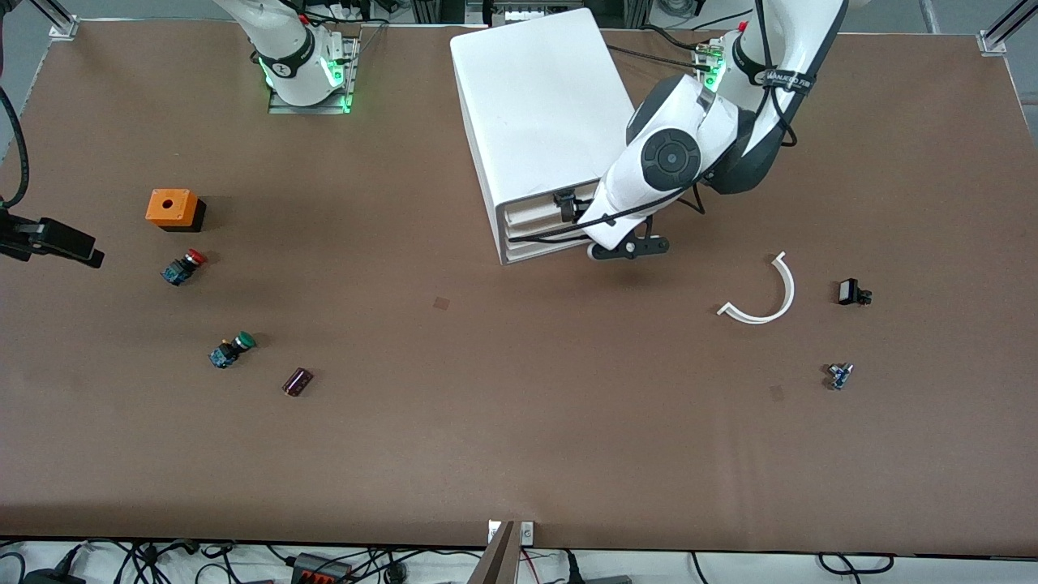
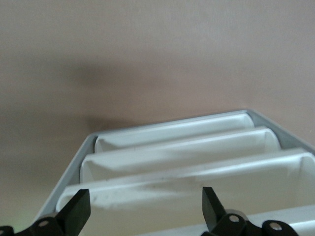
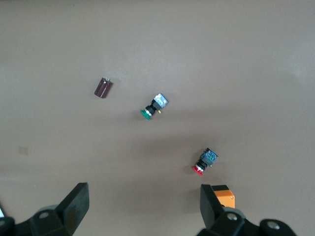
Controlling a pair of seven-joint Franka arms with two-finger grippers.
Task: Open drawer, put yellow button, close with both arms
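Now, left gripper [image 2: 142,209]: my jaws gape wide and empty at the cabinet [image 1: 539,122] front, just before the drawer [image 2: 197,191]; all four closed
Right gripper [image 3: 142,206]: spread wide, empty, over the red button [image 3: 204,162] and green button [image 3: 154,106]
Yellow button: I cannot see it

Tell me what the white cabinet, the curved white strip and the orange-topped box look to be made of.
Cabinet: probably plastic, matte white; smooth moulded walls, thin rounded drawer fronts in the left wrist view.
Curved white strip: likely thin rigid plastic, holding its arc flat on the table.
Orange-topped box: seemingly plastic, matte orange lid with a round hole, over a black base.
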